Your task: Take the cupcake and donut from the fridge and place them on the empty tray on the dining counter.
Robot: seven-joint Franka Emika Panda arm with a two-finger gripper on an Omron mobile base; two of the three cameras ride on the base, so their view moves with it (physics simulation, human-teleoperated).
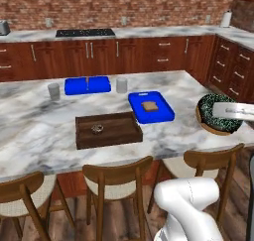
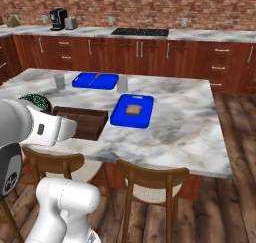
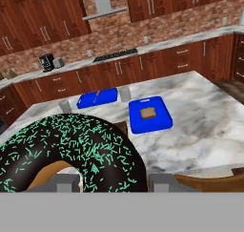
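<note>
With the cupcake (image 1: 97, 129) already on the tray (image 1: 108, 137), the pincer (image 3: 113, 184), clamped on the donut (image 3: 71, 150), must carry it left over the counter (image 1: 44, 131) to the tray.

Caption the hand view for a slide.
Chocolate-glazed ring donut with green sprinkles held in the fingers, above the marble dining counter.

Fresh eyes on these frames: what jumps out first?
The donut looms in the hand view, gripped in the end effector near the dining counter's right edge. On the marble lies the dark tray, the cupcake already inside, with a bright blue board carrying toast beside it.
</note>
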